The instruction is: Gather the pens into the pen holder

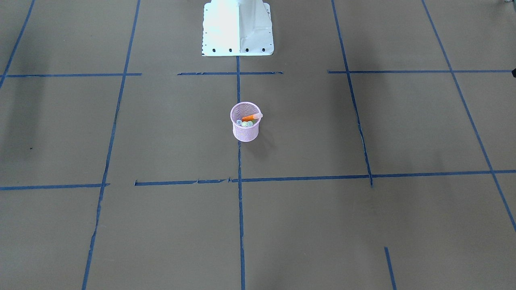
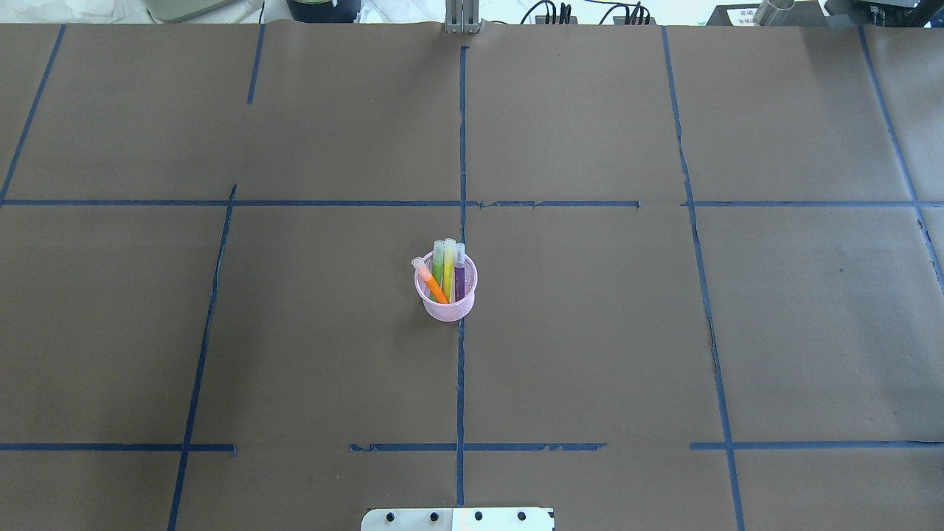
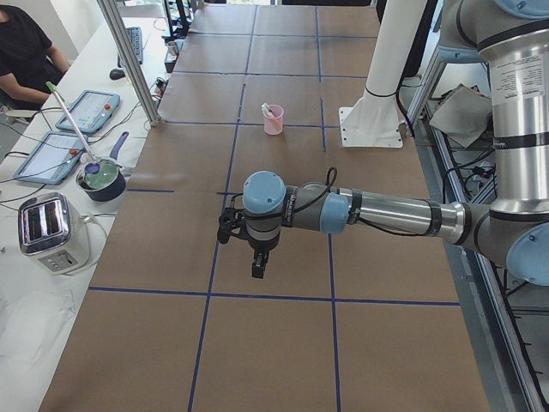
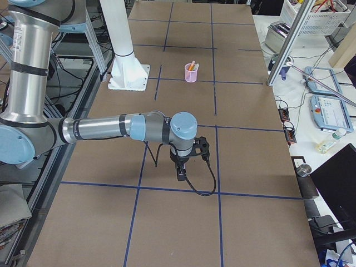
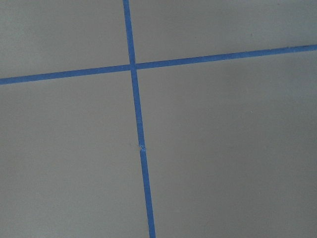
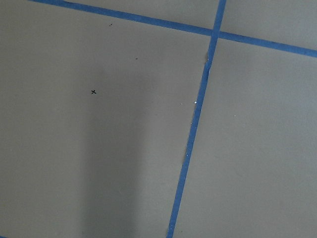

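The pink mesh pen holder (image 2: pixel 446 308) stands upright at the table's middle, on a blue tape line. It also shows in the front view (image 1: pixel 245 133). Inside it stand an orange pen (image 2: pixel 432 285) that leans left, a green pen (image 2: pixel 438 267), a yellowish pen (image 2: pixel 448 265) and a purple pen (image 2: pixel 460 274). No pen lies on the table. My left gripper (image 3: pixel 257 269) shows only in the left side view, far from the holder (image 3: pixel 274 123). My right gripper (image 4: pixel 181 174) shows only in the right side view, far from the holder (image 4: pixel 191 75). I cannot tell whether either is open or shut.
The robot's white base plate (image 1: pixel 238 36) stands behind the holder. The brown table (image 2: pixel 664 332) is marked with blue tape lines. Both wrist views show only table and tape. A side bench holds a toaster (image 3: pixel 51 230), a pot (image 3: pixel 101 178) and tablets; a person (image 3: pixel 21 51) sits there.
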Robot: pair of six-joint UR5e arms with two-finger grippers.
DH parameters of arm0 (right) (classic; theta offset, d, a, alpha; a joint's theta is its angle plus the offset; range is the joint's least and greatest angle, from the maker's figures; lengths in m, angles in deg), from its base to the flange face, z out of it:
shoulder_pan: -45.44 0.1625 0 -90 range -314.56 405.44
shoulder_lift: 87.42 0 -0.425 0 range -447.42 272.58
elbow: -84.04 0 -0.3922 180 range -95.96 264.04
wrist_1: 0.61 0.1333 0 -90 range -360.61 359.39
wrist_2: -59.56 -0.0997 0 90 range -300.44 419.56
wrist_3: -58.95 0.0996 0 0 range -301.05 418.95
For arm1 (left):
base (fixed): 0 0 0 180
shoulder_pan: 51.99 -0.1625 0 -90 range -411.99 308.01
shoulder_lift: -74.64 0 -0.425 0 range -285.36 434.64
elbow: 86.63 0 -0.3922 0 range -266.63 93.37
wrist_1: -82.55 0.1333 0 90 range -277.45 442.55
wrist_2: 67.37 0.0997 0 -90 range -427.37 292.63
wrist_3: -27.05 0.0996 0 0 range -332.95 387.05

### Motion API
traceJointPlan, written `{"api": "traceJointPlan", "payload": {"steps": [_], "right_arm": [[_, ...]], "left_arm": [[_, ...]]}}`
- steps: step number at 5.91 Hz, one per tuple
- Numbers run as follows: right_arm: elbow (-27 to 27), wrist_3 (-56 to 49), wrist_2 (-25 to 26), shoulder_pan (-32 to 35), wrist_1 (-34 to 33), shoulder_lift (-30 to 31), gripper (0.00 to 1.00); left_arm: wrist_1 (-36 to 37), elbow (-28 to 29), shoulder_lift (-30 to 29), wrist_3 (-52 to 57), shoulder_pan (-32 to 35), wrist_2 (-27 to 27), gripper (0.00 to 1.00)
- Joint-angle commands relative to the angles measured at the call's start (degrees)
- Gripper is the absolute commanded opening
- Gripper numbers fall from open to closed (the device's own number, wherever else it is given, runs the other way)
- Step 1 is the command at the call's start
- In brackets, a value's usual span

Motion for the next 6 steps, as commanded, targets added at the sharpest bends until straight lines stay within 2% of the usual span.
{"api": "traceJointPlan", "payload": {"steps": [1, 2, 6], "right_arm": [[0.91, 0.34, -0.43, 0.00, -0.06, -0.40, 1.00], [0.82, -0.18, -3.14, 0.00, 0.02, -0.32, 1.00], [1.26, -0.81, -3.08, -0.09, 0.11, -1.36, 1.00]], "left_arm": [[-1.75, -2.05, 1.99, 0.13, -0.02, -0.22, 1.00], [-1.14, -4.50, 2.69, 0.13, -0.02, -0.23, 1.00], [-1.22, -5.32, 5.51, 0.13, -1.42, -0.23, 1.00]]}}
